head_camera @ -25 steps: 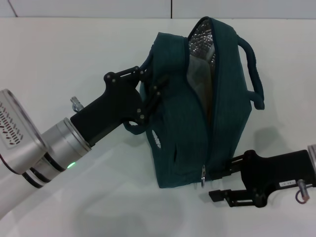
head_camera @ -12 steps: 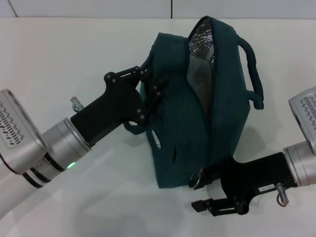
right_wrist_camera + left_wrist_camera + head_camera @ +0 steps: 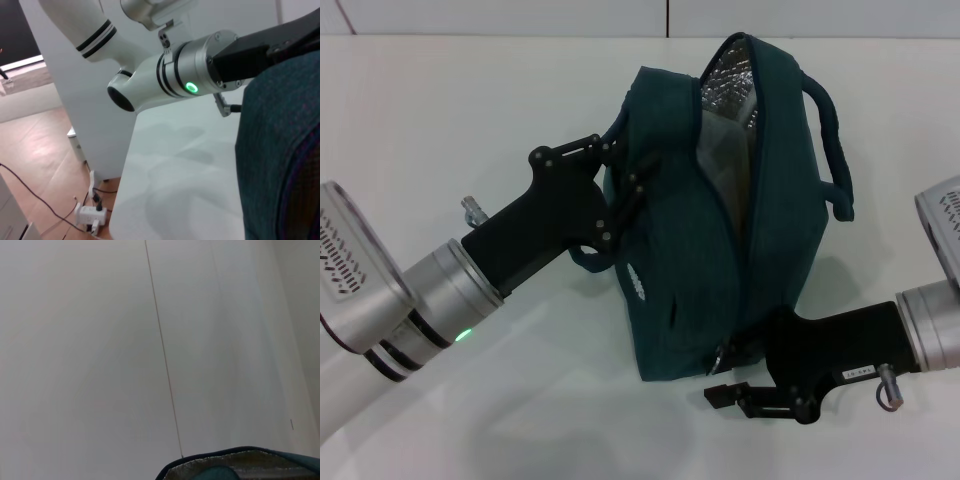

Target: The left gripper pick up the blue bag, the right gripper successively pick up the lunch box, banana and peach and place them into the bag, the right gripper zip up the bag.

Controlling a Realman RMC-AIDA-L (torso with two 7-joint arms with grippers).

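The blue bag [image 3: 720, 230] lies on the white table in the head view, its top zip partly open and silver lining [image 3: 730, 85] showing at the far end. My left gripper [image 3: 620, 185] is shut on the bag's left side by the handle. At the bag's near end, my right gripper [image 3: 728, 372] is open, its fingers either side of the metal zip pull [image 3: 720, 357]. The bag's rim [image 3: 240, 465] shows in the left wrist view and its fabric [image 3: 280, 150] in the right wrist view. The lunch box, banana and peach are out of view.
The second bag handle [image 3: 835, 140] arches out on the right. The white table [image 3: 470, 110] spreads around the bag. The right wrist view shows my left arm [image 3: 180, 75], the table edge and the floor with a cable below.
My right gripper has moved left along the table to the bag's near end, and now sits at the zip pull. The left gripper and the bag have stayed put.
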